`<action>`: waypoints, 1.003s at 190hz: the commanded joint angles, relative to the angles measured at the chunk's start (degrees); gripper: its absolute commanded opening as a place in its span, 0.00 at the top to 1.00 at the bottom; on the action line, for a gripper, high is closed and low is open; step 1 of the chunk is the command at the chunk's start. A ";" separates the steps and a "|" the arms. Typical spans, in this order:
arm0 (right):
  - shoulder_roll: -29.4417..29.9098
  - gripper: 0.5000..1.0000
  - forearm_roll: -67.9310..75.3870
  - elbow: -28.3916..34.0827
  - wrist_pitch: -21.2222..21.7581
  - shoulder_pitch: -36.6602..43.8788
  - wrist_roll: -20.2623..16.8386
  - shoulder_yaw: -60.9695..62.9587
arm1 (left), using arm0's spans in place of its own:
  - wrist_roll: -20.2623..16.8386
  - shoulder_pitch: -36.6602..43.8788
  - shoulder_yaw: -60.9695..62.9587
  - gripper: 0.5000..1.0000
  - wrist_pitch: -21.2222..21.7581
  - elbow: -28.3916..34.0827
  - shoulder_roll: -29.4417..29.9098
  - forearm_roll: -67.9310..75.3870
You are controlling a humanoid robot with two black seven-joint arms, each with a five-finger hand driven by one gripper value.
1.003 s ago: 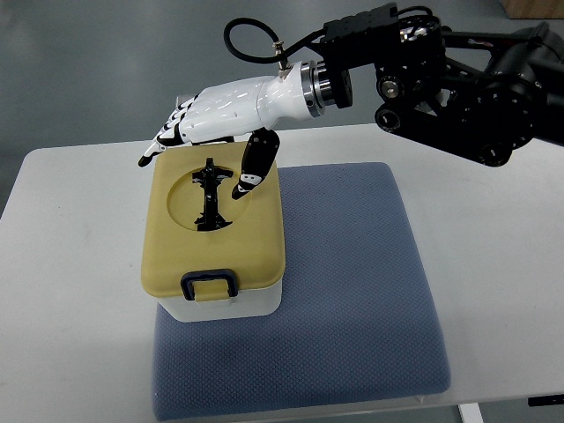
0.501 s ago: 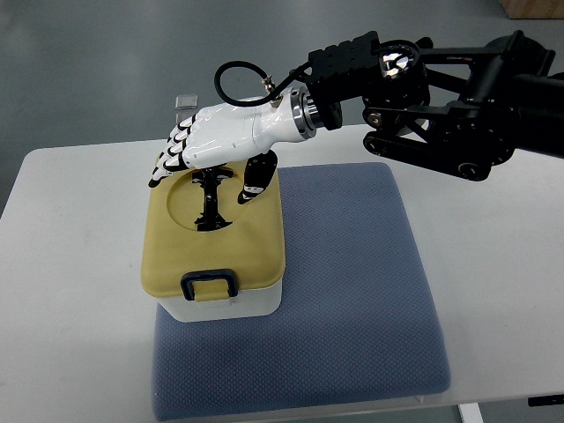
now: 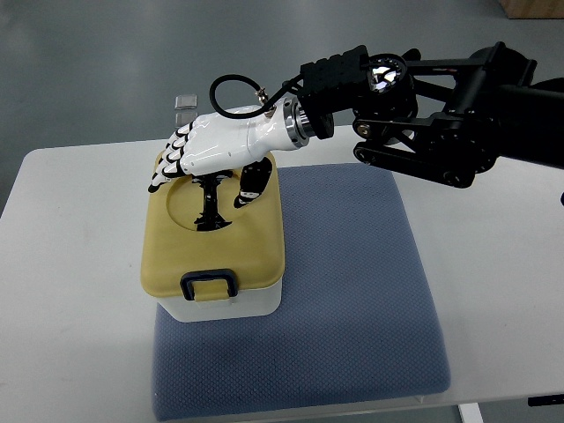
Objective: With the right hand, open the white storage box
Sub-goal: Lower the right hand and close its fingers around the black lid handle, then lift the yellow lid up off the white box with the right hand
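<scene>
Storage box (image 3: 225, 304): white body, sitting on the far left part of a blue-grey mat (image 3: 352, 300), close to its left edge.
Lid (image 3: 256, 256): mustard yellow, seated flat on the box – no gap shows along the visible rim, so it reads as closed.
Handle (image 3: 209, 201): black, lying in a round recess in the middle of the lid, running front to back.
Latch (image 3: 208, 284): a dark blue clasp at the near edge of the lid, down against the box front, untouched.
Right hand (image 3: 207, 159): white with black fingertips, reaching in from the right and hanging over the far half of the lid, above the handle's far end. The fingers (image 3: 169, 167) are stretched out and slightly fanned toward the left; the thumb (image 3: 251, 183) points down beside the handle. It grips nothing – whether a fingertip touches the lid I cannot tell.
Left hand: not visible.
Progress: early, by my reading. The hand is over the handle, but the grasp is not made and the lid is not lifted; closing on the handle and raising the lid, perhaps after freeing the latch, remain.
Worktop (image 3: 70, 238): white, carrying the mat and box.
</scene>
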 commanded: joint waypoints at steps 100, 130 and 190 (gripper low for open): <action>1.33 0.82 0.00 -1.29 -0.10 -0.68 0.09 0.07 | 0.00 -0.02 0.00 0.00 -0.02 0.02 0.00 -0.01; 1.33 0.98 0.09 -1.29 -0.71 -0.68 0.35 0.15 | 0.00 0.07 0.00 0.00 -0.02 0.02 0.00 -0.01; 2.03 1.00 0.18 -1.20 -3.26 -0.60 2.64 0.42 | 0.00 -0.02 0.00 0.00 -0.02 0.02 0.00 -0.01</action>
